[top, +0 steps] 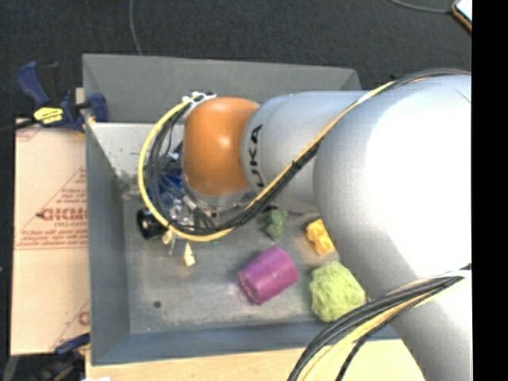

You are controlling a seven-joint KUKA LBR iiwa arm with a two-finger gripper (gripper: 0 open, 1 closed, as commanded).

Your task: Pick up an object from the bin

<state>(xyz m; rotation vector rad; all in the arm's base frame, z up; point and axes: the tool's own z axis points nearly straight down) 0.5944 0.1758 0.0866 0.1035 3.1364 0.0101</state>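
Hovering end effector (179, 247) near purple cylinder (268, 274); apart.

Arm's orange cover (214, 145) over bin (182, 300) left half; purple cylinder (268, 274), green fuzzy lump (336, 290), yellow piece (318, 236) lying to right.

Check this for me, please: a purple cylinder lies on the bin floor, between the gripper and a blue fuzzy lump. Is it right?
Not quite. The fuzzy lump is light green, not blue, as the camera view shows. The rest holds: the purple cylinder lies on the floor of the bin, between the gripper and that lump.
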